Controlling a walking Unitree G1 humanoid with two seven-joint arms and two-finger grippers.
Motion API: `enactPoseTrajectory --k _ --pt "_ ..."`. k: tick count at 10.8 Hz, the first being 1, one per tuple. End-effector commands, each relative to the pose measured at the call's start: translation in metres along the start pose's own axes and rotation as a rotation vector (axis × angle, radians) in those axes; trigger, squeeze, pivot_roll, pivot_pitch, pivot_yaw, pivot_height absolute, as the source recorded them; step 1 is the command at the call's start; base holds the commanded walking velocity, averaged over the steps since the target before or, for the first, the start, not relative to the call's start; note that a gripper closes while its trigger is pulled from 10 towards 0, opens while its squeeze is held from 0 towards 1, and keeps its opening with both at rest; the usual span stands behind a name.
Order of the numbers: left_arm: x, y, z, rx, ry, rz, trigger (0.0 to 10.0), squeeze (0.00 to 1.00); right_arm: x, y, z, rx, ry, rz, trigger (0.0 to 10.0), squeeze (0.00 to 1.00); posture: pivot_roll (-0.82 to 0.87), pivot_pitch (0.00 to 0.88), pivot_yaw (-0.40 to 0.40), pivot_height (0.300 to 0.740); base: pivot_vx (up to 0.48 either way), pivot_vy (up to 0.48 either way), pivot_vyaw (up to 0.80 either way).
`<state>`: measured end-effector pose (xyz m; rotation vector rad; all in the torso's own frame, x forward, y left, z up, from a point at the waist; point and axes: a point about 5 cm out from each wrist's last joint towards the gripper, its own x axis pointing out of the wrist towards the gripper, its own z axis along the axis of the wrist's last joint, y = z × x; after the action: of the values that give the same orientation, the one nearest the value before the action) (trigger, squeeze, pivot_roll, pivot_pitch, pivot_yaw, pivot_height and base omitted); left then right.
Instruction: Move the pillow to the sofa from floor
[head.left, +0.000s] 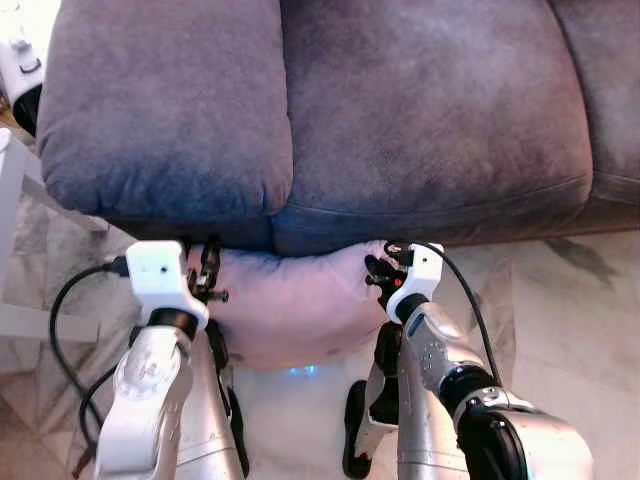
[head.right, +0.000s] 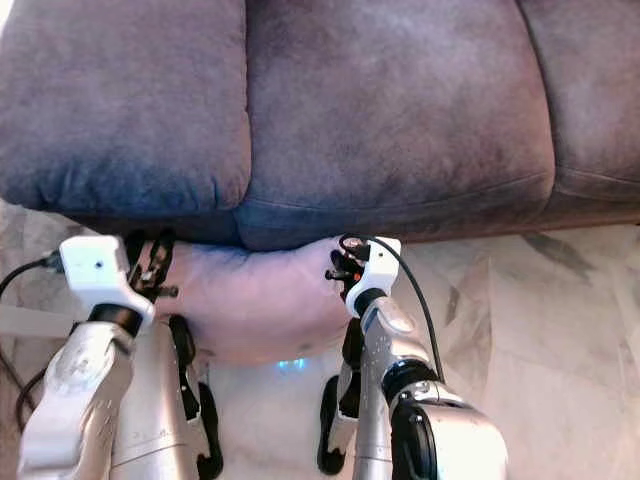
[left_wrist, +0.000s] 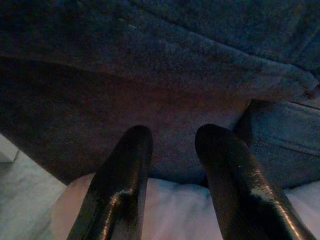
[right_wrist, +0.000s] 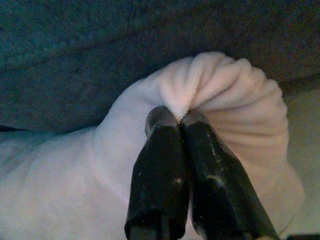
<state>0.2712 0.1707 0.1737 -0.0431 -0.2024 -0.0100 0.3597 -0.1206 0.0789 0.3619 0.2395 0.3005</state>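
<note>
Pink fleece pillow (head.left: 290, 305) is off the floor tiles (head.left: 570, 300), hanging between the two arms just below the front edge of the grey sofa (head.left: 400, 120), its top tucked in the shadow under the seat-cushion overhang.

Right gripper (right_wrist: 177, 117): fingers pressed together on a bunched fold at the pillow's corner; fabric puckers right at the tips. The bite looks thin, only the edge of the fleece.

Left gripper (left_wrist: 172, 145): fingers spread, with pillow fabric visible between and below them and the sofa front close ahead. Nothing is pinched as far as the wrist view shows. From the head views it sits at the pillow's left end (head.left: 205, 275), but I can't tell whether it carries any load.

Judgement on the step, lifting onto the seat:
- Get the left side clamped on fabric before going higher; a one-corner hold will let the pillow swing and sag.
- The pillow top is under the cushion lip. Pull back from the sofa first, then raise and go forward, or it will catch on the overhang.
- Keep both wrists level so the thin right-hand pinch doesn't peel off.
- Release only once the bulk rests on the seat cushion (head.left: 430, 130), not on the rounded front edge.
</note>
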Motion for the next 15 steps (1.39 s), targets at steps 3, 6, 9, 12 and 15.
enactPoseTrajectory --k 3,6,9,12,15 --pt "0.004 0.006 -0.012 -0.008 0.014 0.015 10.0 0.0 0.004 0.0 0.038 -0.055 -0.168 0.015 10.0 0.0 0.25 0.274 -0.087 0.507 0.0 0.0 0.0" --pt "0.009 0.01 -0.017 -0.009 0.006 0.012 10.0 0.0 0.003 0.003 0.04 -0.079 -0.217 0.02 10.0 0.0 0.23 0.231 -0.075 0.507 0.0 0.0 0.0" --pt "0.015 0.013 -0.024 -0.01 0.012 0.005 10.0 0.0 -0.007 -0.002 0.011 -0.099 -0.156 0.001 10.0 0.0 0.2 0.205 -0.066 0.507 0.0 0.0 0.0" --pt "0.017 0.013 -0.035 -0.014 0.031 0.001 10.0 0.0 -0.013 -0.008 0.003 -0.1 -0.158 -0.037 10.0 0.0 0.19 0.17 -0.059 0.507 0.0 0.0 0.0" --pt "0.019 0.016 -0.037 -0.008 0.029 0.0 10.0 0.0 -0.015 -0.007 0.002 -0.098 -0.167 -0.037 10.0 0.0 0.19 0.163 -0.056 0.507 0.0 0.0 0.0"
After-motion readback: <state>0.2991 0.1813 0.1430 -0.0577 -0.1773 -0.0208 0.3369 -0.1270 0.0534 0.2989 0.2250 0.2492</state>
